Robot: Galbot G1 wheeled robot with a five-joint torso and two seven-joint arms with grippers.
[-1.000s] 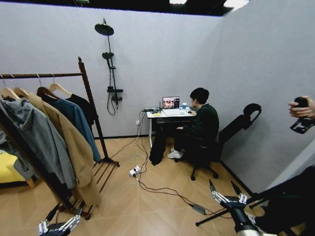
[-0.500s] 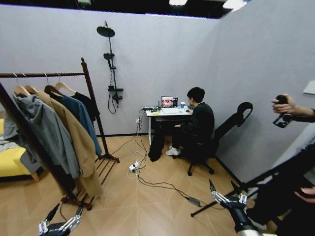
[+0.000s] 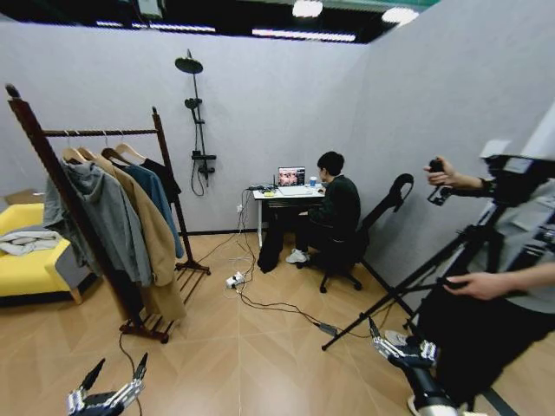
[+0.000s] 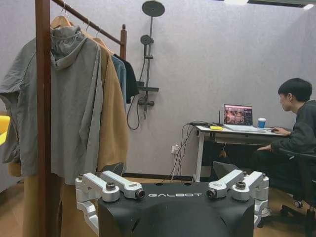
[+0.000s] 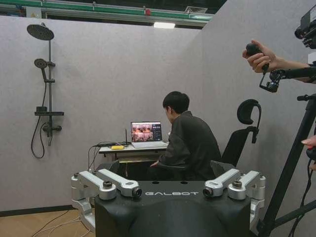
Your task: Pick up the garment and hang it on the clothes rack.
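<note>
Camera swung, clothes rack point(image 3: 104, 208) nearer centre, tripod point(image 3: 408, 290) right

Walls: pale grey panels point(image 3: 277, 121), meeting in a corner.
Floor: light wood boards point(image 3: 251, 347), with cables lying on them.
Furniture: a white desk point(image 3: 279, 198) with a laptop point(image 3: 291, 177), an office chair point(image 3: 381, 212), a yellow sofa point(image 3: 30, 264).
Fixture: a black shower set point(image 3: 196, 113) hung on the wall.
Light: ceiling lamps point(image 3: 303, 9) were on.

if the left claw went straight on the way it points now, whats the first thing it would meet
Probably nothing near: the left claw, open and empty, points over bare floor toward the gap between the clothes rack and the desk. The far wall seems first, though depth is unclear; the rack post stands just off to one side.
</note>
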